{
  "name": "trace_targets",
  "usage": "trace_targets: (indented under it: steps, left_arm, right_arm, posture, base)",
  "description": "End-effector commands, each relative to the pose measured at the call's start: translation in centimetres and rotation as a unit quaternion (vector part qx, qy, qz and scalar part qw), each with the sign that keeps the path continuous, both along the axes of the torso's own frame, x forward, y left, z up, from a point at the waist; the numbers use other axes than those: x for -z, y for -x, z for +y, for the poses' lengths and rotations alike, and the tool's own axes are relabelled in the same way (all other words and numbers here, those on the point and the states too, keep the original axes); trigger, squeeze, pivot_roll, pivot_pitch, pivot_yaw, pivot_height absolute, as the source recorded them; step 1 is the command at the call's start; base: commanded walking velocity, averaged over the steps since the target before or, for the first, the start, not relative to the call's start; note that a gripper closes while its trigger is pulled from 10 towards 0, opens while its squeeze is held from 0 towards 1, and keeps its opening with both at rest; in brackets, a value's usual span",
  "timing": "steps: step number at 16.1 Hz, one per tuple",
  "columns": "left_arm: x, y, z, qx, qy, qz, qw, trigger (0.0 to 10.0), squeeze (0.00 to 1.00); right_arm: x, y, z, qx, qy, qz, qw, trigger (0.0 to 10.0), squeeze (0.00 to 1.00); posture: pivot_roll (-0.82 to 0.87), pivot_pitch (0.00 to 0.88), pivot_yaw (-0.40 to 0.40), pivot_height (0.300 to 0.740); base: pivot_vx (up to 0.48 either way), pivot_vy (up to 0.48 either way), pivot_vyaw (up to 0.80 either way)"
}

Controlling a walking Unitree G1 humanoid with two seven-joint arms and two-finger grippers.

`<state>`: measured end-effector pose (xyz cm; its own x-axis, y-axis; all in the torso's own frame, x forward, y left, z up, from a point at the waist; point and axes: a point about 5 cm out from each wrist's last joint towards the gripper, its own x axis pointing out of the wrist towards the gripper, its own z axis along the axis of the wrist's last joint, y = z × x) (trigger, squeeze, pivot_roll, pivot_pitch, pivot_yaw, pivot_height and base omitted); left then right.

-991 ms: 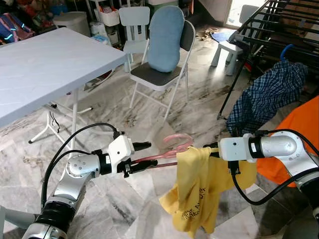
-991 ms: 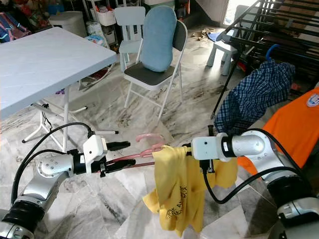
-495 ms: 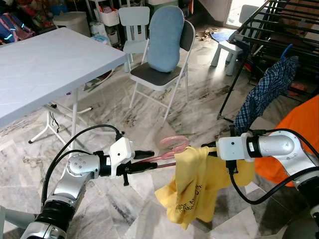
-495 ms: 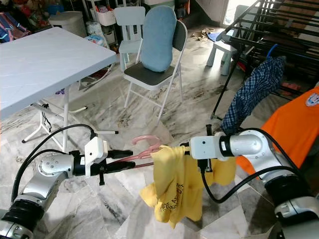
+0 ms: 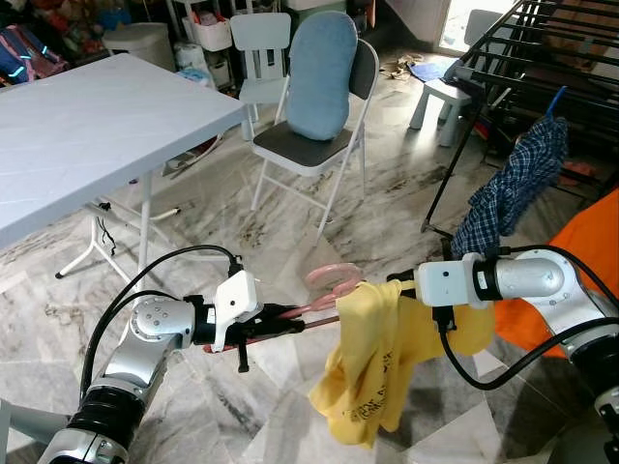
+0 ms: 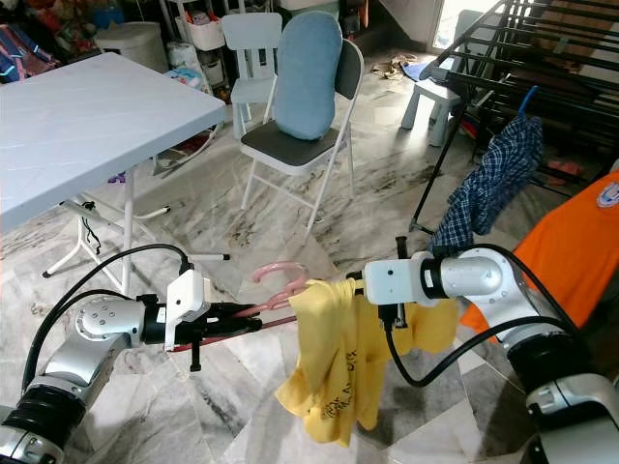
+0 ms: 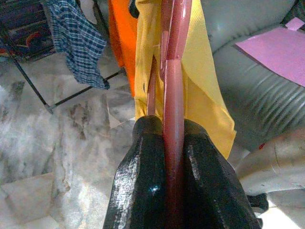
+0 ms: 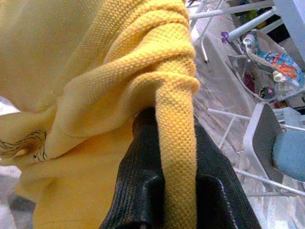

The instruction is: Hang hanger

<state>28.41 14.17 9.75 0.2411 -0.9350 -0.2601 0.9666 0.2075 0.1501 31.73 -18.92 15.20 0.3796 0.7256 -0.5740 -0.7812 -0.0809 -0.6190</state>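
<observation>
left gripper [image 7: 174, 157] — clamps pink hanger [image 5: 329, 282] | right gripper [image 8: 174, 152] — pinches yellow shirt [image 5: 372, 367]

A pink hanger [image 5: 324, 295] lies roughly level in mid-air, its hook at 12 o'clock. A yellow shirt [image 5: 372, 362] drapes from its 3 o'clock end, hanging crumpled toward 6 o'clock.

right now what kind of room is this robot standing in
Probably a home utility or laundry area. A black drying rack carries a plaid shirt, a white folding table and a folding chair stand on the marble floor, and household clutter lines the back wall.
</observation>
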Motion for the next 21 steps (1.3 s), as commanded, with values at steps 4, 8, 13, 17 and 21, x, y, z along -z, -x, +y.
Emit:
trace_targets:
  steps: [4,8,13,17,21]
  left_arm:
    - [0.1,-0.5,-0.6,-0.032,0.02,-0.002,0.999,0.0,0.0]
    - [0.7,-0.6,-0.4,-0.06,0.017,-0.012,0.998,0.0,0.0]
    - [0.0,-2.8,1.1,-0.13,-0.033,-0.088,0.987,10.0,1.0]
    - [0.5,-2.8,1.3,-0.1,-0.074,-0.1,0.987,10.0,1.0]
    - [0.8,-2.8,1.3,-0.082,-0.07,-0.077,0.991,0.0,0.0]
  right_arm:
    - [-2.1,-1.0,1.6,-0.018,-0.039,-0.062,0.997,10.0,0.0]
    - [-2.8,-1.9,2.0,-0.01,-0.043,-0.088,0.995,10.0,0.0]
    - [-3.3,-2.7,2.5,-0.007,-0.047,-0.118,0.992,10.0,0.0]
    - [-3.3,-2.8,2.6,-0.011,-0.044,-0.123,0.991,10.0,0.0]
    - [-3.2,-2.8,2.6,-0.013,-0.045,-0.125,0.991,10.0,0.0]
  posture:
    - [-0.27,0.0,0.043,0.74]
    - [-0.26,0.0,0.033,0.74]
    - [-0.26,0.0,0.029,0.74]
    - [-0.26,0.0,0.031,0.74]
    - [-0.26,0.0,0.032,0.74]
  base:
    - [0.0,0.0,0.0]
    - [0.0,0.0,0.0]
    - [0.0,0.0,0.0]
    - [0.0,0.0,0.0]
    - [0.0,0.0,0.0]
